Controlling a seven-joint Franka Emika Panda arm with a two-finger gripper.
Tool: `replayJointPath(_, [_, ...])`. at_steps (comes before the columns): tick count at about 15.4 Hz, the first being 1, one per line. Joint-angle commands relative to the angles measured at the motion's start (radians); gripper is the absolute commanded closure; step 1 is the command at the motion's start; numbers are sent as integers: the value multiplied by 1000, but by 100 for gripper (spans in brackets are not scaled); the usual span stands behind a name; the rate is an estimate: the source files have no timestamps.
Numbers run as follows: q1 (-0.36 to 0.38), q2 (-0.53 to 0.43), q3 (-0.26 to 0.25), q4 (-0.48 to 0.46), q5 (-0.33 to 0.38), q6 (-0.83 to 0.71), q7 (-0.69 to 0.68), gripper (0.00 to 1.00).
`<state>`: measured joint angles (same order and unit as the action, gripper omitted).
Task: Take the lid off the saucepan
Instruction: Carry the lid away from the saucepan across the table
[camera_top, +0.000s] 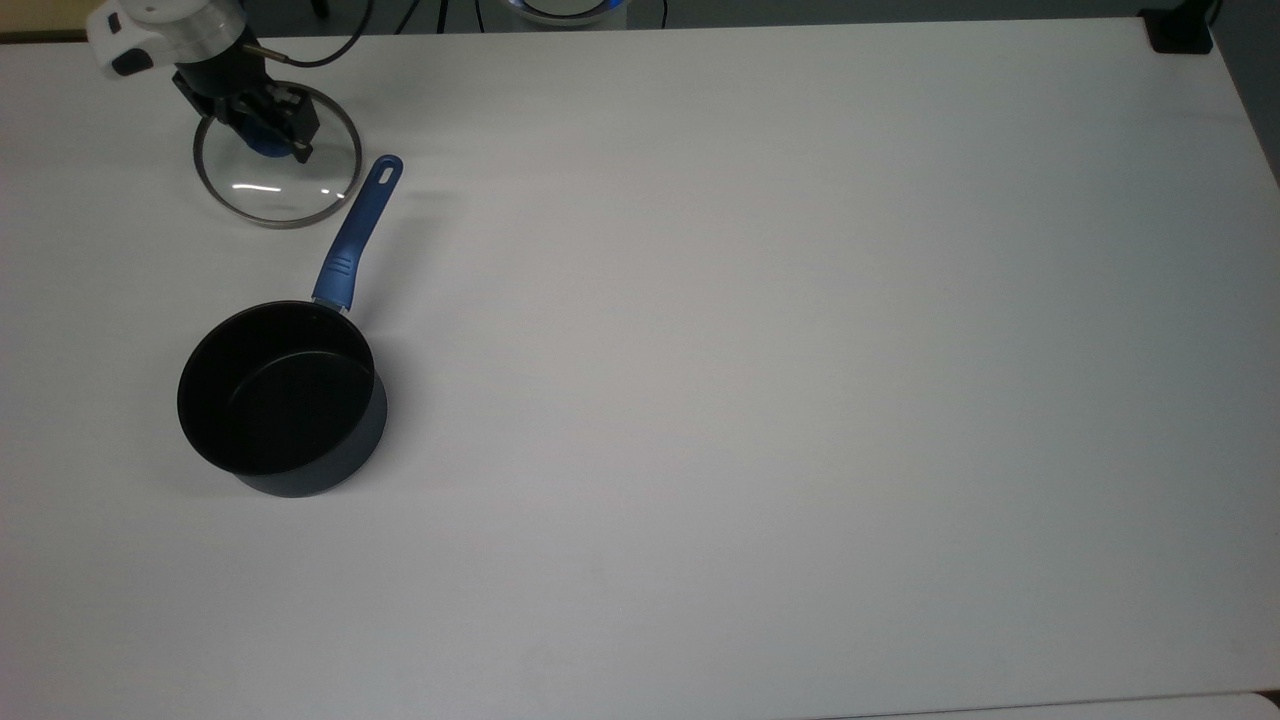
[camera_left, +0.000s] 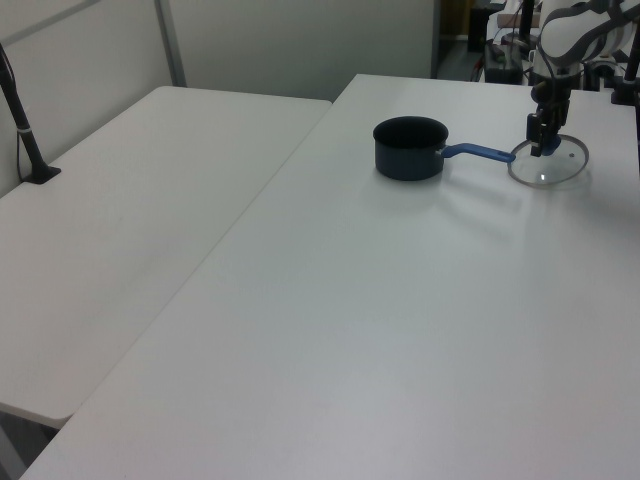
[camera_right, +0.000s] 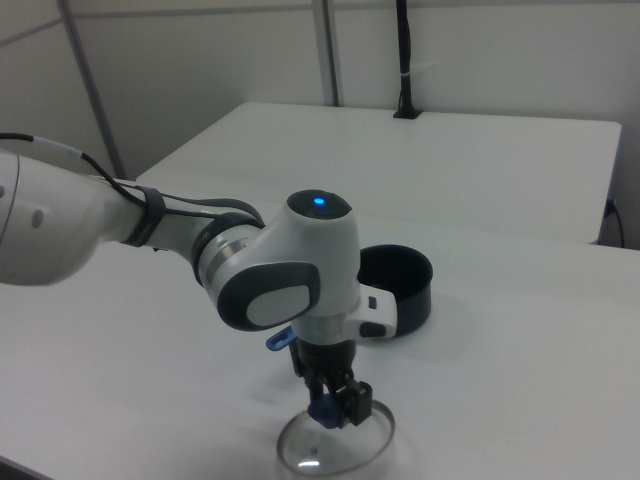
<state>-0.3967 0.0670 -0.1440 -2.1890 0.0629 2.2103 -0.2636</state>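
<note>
The end effector (camera_top: 268, 135) grips the lid (camera_top: 278, 190) by its knob near the bench (camera_top: 760, 330) corner, beside the uncovered saucepan (camera_top: 280, 400).

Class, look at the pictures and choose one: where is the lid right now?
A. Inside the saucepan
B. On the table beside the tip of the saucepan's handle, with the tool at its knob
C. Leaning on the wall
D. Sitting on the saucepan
B: the lid lies by the handle's tip, off the open saucepan, with the tool at its blue knob.
</note>
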Motion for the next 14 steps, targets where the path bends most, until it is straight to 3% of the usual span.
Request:
replayJointPath(1, [21, -93, 55, -89, 17, 11, -8, 68])
replayJointPath(4, [21, -170, 116, -107, 17, -85, -6, 68])
replayJointPath(7, [21, -202, 230, -106, 15, -158, 27, 68])
replayJointPath(11, [21, -196, 432, -95, 8, -161, 193, 68])
replayJointPath(14, [39, -136, 535, -22, 12, -159, 430, 68])
